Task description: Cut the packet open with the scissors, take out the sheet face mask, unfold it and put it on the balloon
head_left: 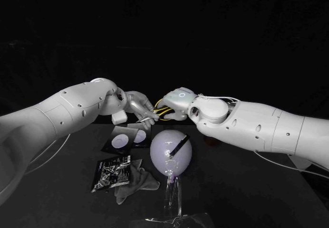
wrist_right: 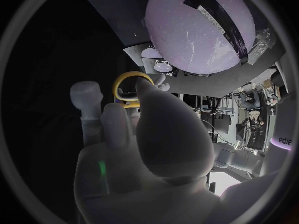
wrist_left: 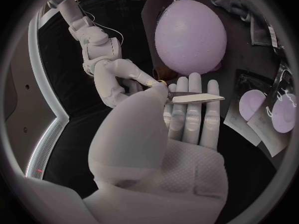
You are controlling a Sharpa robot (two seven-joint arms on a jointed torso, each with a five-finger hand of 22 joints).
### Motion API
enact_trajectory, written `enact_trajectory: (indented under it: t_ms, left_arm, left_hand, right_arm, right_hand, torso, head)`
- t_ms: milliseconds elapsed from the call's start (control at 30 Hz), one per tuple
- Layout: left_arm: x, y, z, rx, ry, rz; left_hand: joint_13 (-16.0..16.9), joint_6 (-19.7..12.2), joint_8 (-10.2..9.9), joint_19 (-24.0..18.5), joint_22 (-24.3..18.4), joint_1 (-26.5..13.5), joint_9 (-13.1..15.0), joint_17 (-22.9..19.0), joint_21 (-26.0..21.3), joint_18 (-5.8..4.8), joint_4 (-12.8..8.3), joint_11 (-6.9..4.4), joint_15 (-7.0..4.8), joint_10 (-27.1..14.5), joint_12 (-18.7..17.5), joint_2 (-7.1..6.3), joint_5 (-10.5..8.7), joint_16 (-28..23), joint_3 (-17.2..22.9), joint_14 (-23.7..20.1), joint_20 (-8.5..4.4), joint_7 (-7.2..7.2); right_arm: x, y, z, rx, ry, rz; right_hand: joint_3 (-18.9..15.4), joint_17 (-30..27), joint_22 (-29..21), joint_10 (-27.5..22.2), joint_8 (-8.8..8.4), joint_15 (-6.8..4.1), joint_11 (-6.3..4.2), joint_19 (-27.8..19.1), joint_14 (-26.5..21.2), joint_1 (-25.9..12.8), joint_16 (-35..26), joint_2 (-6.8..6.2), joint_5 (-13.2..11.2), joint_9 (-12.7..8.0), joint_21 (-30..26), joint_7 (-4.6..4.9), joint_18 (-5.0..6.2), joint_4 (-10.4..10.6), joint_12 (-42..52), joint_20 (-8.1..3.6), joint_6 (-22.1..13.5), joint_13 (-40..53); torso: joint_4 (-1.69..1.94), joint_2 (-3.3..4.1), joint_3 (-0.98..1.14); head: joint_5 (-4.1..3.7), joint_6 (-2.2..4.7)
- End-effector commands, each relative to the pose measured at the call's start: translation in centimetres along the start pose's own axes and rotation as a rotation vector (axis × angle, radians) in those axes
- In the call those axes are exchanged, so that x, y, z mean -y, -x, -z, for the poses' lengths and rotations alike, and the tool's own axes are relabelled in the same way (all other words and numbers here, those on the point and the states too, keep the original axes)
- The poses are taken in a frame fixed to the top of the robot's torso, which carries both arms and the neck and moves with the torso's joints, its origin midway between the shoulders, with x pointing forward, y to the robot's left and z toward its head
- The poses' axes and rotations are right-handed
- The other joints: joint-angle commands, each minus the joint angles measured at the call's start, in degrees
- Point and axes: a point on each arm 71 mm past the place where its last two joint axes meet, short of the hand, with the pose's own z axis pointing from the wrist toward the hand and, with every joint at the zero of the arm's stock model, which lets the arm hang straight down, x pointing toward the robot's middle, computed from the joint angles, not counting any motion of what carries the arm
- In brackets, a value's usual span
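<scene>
The scissors [head_left: 159,112] hang above the table between my two hands. My left hand [head_left: 140,110] pinches the silver blades [wrist_left: 194,98] between thumb and fingers. My right hand [head_left: 177,102] has its fingers at the yellow handles [wrist_right: 129,86]. Below them the pale lilac balloon [head_left: 170,151] rests on the table, with a black printed strip [wrist_right: 218,21] lying across it. A black foil packet [head_left: 112,172] lies flat to the left of the balloon. A crumpled grey sheet [head_left: 135,183] sits beside it; I cannot tell if this is the mask.
Two dark cards, each with one pale round shape [head_left: 130,138], lie behind the packet, close to the balloon, also seen as the cards [wrist_left: 268,110] past my left fingers. Clear film [head_left: 178,219] lies at the table's front edge.
</scene>
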Motion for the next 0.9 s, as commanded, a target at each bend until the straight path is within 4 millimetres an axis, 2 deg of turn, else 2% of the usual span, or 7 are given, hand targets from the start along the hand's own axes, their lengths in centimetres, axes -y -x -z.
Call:
enact_trajectory:
  t_ms: [33, 100, 133, 300, 533, 700, 900]
  left_arm:
    - [0.11, 0.11, 0.10, -0.010, 0.011, 0.032]
    - [0.04, 0.08, 0.11, -0.016, 0.018, 0.035]
    - [-0.01, 0.07, 0.12, -0.020, 0.022, 0.036]
    - [-0.18, 0.03, 0.15, -0.032, 0.038, 0.040]
    - [-0.37, 0.03, 0.19, -0.040, 0.052, 0.048]
    - [-0.49, 0.06, 0.21, -0.042, 0.059, 0.053]
    - [-0.63, 0.02, 0.17, -0.047, 0.066, 0.062]
  left_hand:
    - [0.07, -0.46, 0.23, 0.22, 0.08, -0.58, 0.11, 0.10, 0.32, 0.65, -5.20, -1.79, -0.09, 2.19, 0.24, 0.26, 0.40, -0.09, 4.84, 0.49, -0.19, -0.07]
    - [0.07, -0.46, 0.23, 0.22, 0.08, -0.58, 0.11, 0.10, 0.32, 0.65, -5.20, -1.79, -0.09, 2.19, 0.24, 0.26, 0.40, -0.09, 4.84, 0.49, -0.19, -0.07]
    - [0.07, -0.46, 0.23, 0.22, 0.08, -0.58, 0.11, 0.10, 0.32, 0.65, -5.20, -1.79, -0.09, 2.19, 0.24, 0.26, 0.40, -0.09, 4.84, 0.49, -0.19, -0.07]
    - [0.08, -0.48, 0.29, 0.27, 0.12, -0.69, 0.26, 0.18, 0.40, 0.65, -5.41, -1.82, -0.13, 2.28, 0.24, 0.28, 0.40, -0.08, 4.94, 0.55, -0.24, -0.10]
    - [0.08, -0.49, 0.30, 0.28, 0.13, -0.73, 0.30, 0.20, 0.42, 0.65, -5.46, -1.83, -0.14, 2.30, 0.25, 0.28, 0.39, -0.07, 4.96, 0.57, -0.26, -0.10]
    - [0.08, -0.49, 0.31, 0.29, 0.14, -0.76, 0.33, 0.21, 0.43, 0.65, -5.50, -1.84, -0.14, 2.32, 0.25, 0.29, 0.40, -0.07, 4.98, 0.58, -0.26, -0.11]
    - [0.08, -0.50, 0.33, 0.30, 0.15, -0.79, 0.37, 0.23, 0.45, 0.65, -5.55, -1.85, -0.15, 2.35, 0.25, 0.31, 0.40, -0.07, 5.02, 0.59, -0.28, -0.11]
  right_arm:
    - [-0.72, -0.25, -0.09, -0.037, 0.062, -0.020]
    - [-0.72, -0.20, -0.10, -0.032, 0.063, -0.025]
    - [-0.71, -0.17, -0.12, -0.030, 0.063, -0.026]
    - [-0.65, -0.15, -0.17, -0.032, 0.050, -0.027]
    - [-0.47, -0.07, -0.07, -0.022, 0.047, -0.030]
    - [-0.47, 0.16, 0.10, 0.006, 0.075, -0.064]
    - [-0.39, 0.32, 0.23, 0.025, 0.098, -0.099]
  right_hand:
    - [1.43, 1.56, 1.23, -0.06, 0.33, -0.85, -0.66, 1.01, 3.20, -0.11, 1.20, -0.07, -0.25, -0.31, 2.58, -0.18, -1.08, -0.31, -0.22, -0.30, 0.52, 0.00]
    - [2.56, 2.87, 2.25, 0.33, 0.33, -1.36, -1.33, 1.69, 3.47, -0.15, 2.25, 0.11, -0.24, -0.59, 4.95, 0.03, -1.40, -0.62, -0.17, -0.61, 0.68, 0.02]
    - [3.90, 3.44, 2.98, 0.42, 0.28, -3.05, -3.74, 2.09, 3.58, -0.09, 2.83, 0.04, -0.24, -0.94, 6.30, 1.34, -1.55, -1.09, -0.25, -1.02, 0.73, -0.03]
    - [5.84, 4.64, 4.22, -0.29, -0.01, -4.34, -5.05, 2.56, 3.65, -1.26, 3.88, -1.14, -0.18, -2.02, 8.29, 1.99, -1.84, -1.69, -0.32, -1.58, -0.51, -0.07]
    - [6.21, 5.51, 5.26, -4.56, 0.03, -1.62, -0.62, 2.87, 3.61, -2.70, 4.78, -2.99, -0.21, -3.38, 9.50, 0.40, -2.12, -2.83, -0.31, -1.62, -2.34, -0.04]
    - [7.55, 4.69, 5.31, -3.77, 0.53, -0.69, 0.50, 2.50, 3.35, -1.83, 4.46, -2.20, -0.23, -3.77, 8.58, -0.41, -2.05, -4.15, -0.08, -1.01, -1.59, 0.07]
    - [11.39, 4.81, 6.04, -0.35, 0.50, -3.12, -3.52, 2.49, 3.35, -1.87, 4.75, -1.09, -0.32, -4.81, 9.24, 0.97, -1.92, -5.95, 0.02, -1.48, -1.11, 0.01]
  torso:
    - [0.05, 0.03, 0.03]
    - [0.07, 0.04, 0.02]
    - [0.07, 0.02, 0.01]
    - [0.01, -0.01, -0.02]
    - [0.02, -0.02, -0.02]
    - [-0.01, 0.01, 0.00]
    - [-0.03, 0.01, 0.05]
  head:
    - [0.01, -0.11]
    - [-0.03, -0.13]
    - [-0.02, -0.13]
    - [-0.04, -0.15]
    - [-0.11, -0.13]
    - [-0.14, -0.15]
    - [-0.10, -0.20]
